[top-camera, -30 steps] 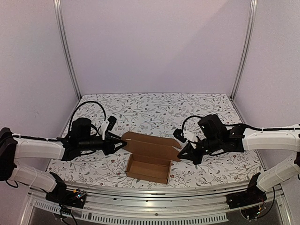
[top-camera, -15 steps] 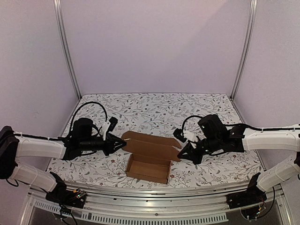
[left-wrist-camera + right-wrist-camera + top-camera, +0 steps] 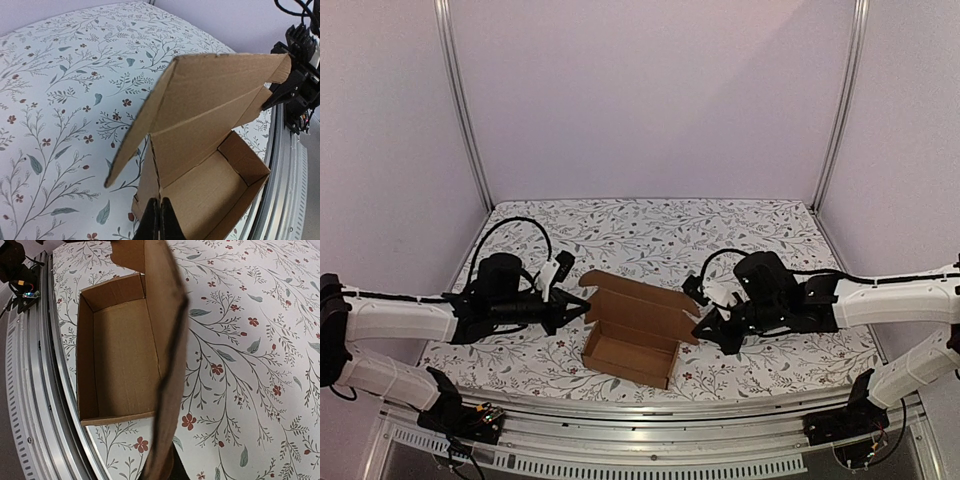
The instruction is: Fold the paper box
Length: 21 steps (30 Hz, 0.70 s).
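Top external: the box [image 3: 630,340] sits open on the table [image 3: 650,230] toward 6 o'clock, lid raised; the left gripper [image 3: 578,304] meets it at 9 o'clock, the right gripper [image 3: 703,325] at 3 o'clock. Left wrist: fingers [image 3: 156,222] closed tight on the raised lid's side flap. Right wrist: the lid's edge runs down into the closed fingers.

Matt cardboard, printed cloth
The paper box [image 3: 630,350] is matt brown cardboard; the table [image 3: 650,235] wears floral cloth; its edge rail [image 3: 35,390] is dull metal.
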Each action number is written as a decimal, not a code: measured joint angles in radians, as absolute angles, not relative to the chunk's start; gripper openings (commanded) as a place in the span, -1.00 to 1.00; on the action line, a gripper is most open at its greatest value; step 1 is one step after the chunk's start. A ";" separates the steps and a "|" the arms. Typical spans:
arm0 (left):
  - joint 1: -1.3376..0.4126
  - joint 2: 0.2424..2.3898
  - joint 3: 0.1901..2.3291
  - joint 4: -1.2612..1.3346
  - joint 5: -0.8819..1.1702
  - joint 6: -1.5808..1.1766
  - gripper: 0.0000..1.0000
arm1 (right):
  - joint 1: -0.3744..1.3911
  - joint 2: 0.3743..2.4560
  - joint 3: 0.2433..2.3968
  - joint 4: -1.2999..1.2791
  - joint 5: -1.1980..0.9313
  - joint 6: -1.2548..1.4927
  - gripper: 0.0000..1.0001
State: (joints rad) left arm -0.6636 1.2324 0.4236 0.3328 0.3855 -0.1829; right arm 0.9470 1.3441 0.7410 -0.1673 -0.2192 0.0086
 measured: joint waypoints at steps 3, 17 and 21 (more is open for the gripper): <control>-0.693 1.210 0.424 0.317 0.323 -0.201 -1.00 | 0.979 1.350 0.741 -0.147 -0.150 0.045 -1.00; -0.880 1.137 0.407 0.291 -0.024 -0.293 -1.00 | 1.115 1.391 0.763 -0.093 0.157 0.233 -1.00; -0.913 1.159 0.404 0.297 -0.092 -0.317 -1.00 | 1.148 1.440 0.782 -0.076 0.238 0.296 -1.00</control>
State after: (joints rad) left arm -0.9134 1.1587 0.4042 0.2974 -0.0917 -0.3168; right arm 1.1477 1.4399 0.7822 -0.0761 0.2379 0.2962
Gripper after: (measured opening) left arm 0.007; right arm 0.006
